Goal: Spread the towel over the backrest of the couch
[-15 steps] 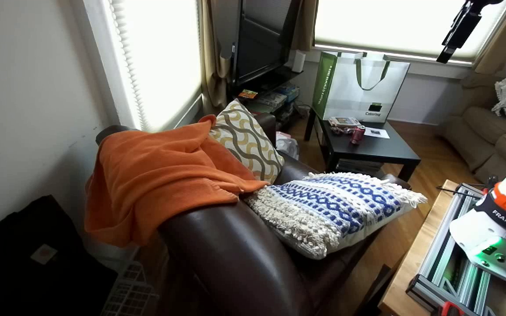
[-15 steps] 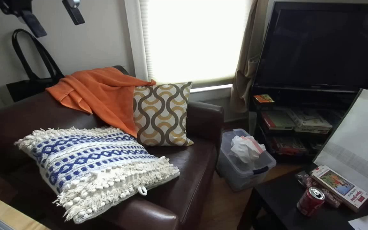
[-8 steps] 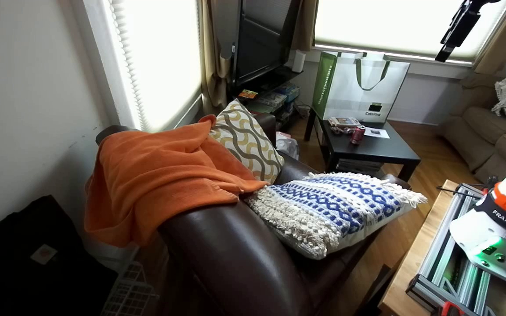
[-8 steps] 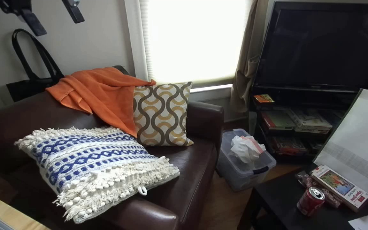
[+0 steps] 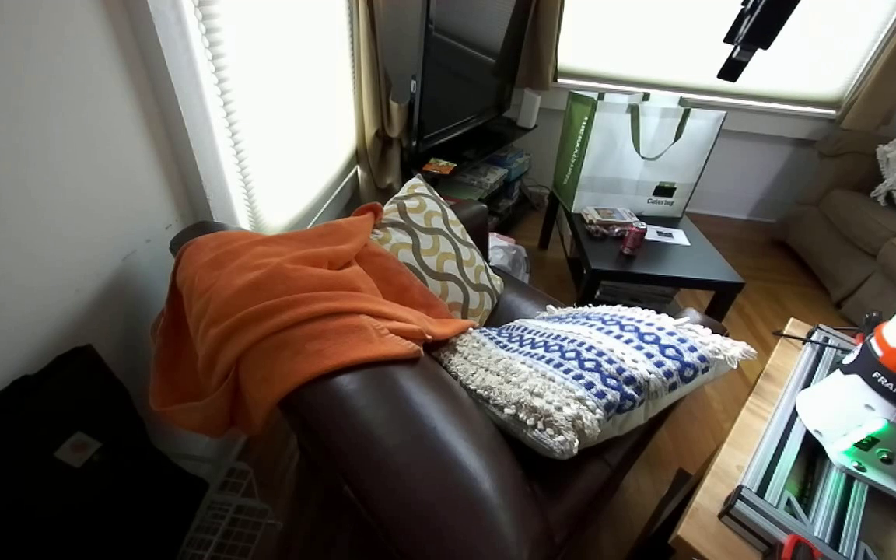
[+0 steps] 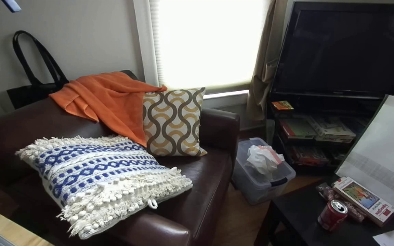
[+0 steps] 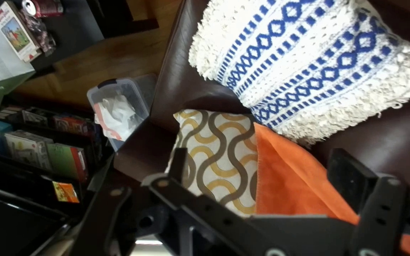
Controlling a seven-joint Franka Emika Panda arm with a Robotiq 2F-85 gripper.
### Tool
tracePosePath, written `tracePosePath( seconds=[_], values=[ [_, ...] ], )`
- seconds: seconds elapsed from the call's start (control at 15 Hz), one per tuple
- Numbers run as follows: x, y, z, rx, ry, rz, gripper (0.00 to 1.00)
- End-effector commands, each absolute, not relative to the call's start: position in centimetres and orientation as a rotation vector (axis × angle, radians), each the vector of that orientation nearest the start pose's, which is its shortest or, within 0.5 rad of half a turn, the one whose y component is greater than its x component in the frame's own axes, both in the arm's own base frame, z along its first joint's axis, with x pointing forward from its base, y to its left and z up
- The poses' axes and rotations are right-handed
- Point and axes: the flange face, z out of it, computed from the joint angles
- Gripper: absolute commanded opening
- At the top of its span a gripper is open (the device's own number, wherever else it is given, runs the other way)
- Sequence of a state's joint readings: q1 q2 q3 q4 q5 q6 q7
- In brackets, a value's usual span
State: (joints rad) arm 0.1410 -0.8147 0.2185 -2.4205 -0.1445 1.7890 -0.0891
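Note:
The orange towel (image 5: 285, 303) lies bunched and draped over the far part of the dark-brown backrest (image 5: 417, 435). One part hangs down behind it, and a corner runs down the front toward the seat. In an exterior view the towel (image 6: 108, 95) overlaps the edge of the wavy-patterned pillow, and bare leather backrest (image 6: 22, 119) shows beside it. The couch (image 6: 197, 177) is dark-brown leather. My gripper (image 7: 265, 170) is open and empty in the wrist view, high above the towel and pillow. It also shows at the top of an exterior view (image 5: 755, 39).
A blue-white knit pillow (image 6: 108, 174) lies on the couch seat, beside the wavy-patterned pillow (image 6: 173, 119). A black bag (image 5: 67, 459) and white wire rack (image 5: 230, 513) stand behind the couch. A black table (image 5: 666, 257) holds a large bag (image 5: 650, 163) and a can (image 5: 633, 239).
My gripper has moved: left and up in an exterior view, and almost out of the top-left corner in an exterior view. The towel and pillows have not moved.

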Motion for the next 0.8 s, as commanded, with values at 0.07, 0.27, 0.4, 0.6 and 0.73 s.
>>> tracePosePath(
  seconds=[0.07, 0.27, 0.4, 0.6, 0.73],
  values=[
    [34.7, 19.8, 58.5, -3.243, -0.665, -0.196, 1.00],
    [36.7, 24.6, 57.3, -3.184, -0.541, -0.131, 1.00],
    [37.9, 27.9, 56.3, -3.132, -0.455, -0.151, 1.00],
    [40.2, 32.1, 54.4, -3.030, -0.424, -0.283, 1.00],
    [42.3, 33.5, 52.8, -2.956, -0.429, -0.389, 1.00]
  ],
)
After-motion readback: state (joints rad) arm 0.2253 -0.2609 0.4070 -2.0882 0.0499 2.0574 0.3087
